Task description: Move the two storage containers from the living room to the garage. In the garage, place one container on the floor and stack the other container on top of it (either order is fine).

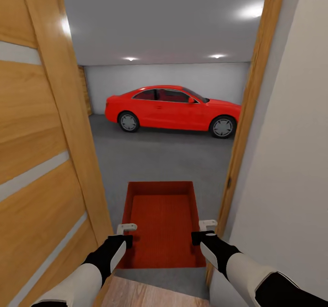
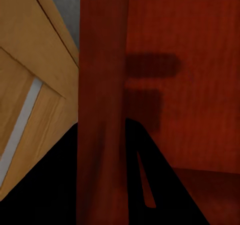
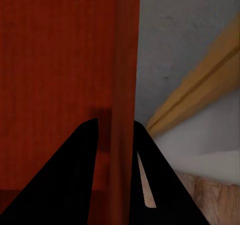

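One red-orange open-top storage container (image 1: pixel 164 225) hangs in front of me, held level in the doorway to the garage. My left gripper (image 1: pixel 126 234) is shut on its left wall and my right gripper (image 1: pixel 205 232) on its right wall. In the left wrist view the black fingers (image 2: pixel 150 180) straddle the container's wall (image 2: pixel 102 85). The right wrist view shows the same clamp, fingers (image 3: pixel 80 175) on either side of the wall (image 3: pixel 125 75). Beyond the container lies the garage's dark grey floor (image 1: pixel 159 156).
An open honey-wood door (image 1: pixel 36 161) with frosted strips stands close on the left. The door frame (image 1: pixel 248 115) and a white wall (image 1: pixel 291 161) are close on the right. A red car (image 1: pixel 173 109) is parked across the far garage. Wood planks (image 1: pixel 141 295) lie underfoot.
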You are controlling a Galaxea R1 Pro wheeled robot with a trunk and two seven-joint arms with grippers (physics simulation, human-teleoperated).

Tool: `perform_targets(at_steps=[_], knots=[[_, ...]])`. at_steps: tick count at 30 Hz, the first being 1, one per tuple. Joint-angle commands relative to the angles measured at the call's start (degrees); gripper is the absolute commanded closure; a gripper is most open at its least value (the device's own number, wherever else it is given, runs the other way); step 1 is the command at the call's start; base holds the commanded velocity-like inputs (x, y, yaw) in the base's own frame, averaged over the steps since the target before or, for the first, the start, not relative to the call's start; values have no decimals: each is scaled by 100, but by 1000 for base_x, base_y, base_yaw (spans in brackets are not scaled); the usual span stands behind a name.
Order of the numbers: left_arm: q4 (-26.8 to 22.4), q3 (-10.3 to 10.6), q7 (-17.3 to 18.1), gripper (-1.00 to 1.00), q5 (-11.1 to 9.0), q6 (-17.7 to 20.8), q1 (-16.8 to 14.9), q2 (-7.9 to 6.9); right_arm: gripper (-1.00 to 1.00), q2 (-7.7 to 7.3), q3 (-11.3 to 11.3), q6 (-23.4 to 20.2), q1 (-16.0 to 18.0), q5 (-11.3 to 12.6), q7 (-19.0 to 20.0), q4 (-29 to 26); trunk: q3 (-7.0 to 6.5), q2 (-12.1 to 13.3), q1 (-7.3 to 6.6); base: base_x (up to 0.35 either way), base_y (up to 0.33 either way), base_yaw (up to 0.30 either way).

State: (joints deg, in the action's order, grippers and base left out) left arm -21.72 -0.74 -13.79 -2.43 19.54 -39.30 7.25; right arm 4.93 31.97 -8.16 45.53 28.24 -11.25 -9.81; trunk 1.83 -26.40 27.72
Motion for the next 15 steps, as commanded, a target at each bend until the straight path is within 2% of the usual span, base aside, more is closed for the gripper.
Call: perform_targets(at_steps=[1, 10, 15], knots=[[10, 48, -35, 100, -135, 23, 1, -188, 100, -27, 54, 174, 9, -21, -36, -30, 13, -13, 4, 110, 187, -20], [10, 48, -35, 100, -135, 22, 1, -188, 100, -27, 54, 174, 9, -22, -36, -30, 13, -13, 4, 109, 182, -3], [10, 52, -36, 100, -135, 15, 1, -188, 100, -27, 54, 174, 9, -24, -36, -30, 13, -13, 4, 44, 47, 0]])
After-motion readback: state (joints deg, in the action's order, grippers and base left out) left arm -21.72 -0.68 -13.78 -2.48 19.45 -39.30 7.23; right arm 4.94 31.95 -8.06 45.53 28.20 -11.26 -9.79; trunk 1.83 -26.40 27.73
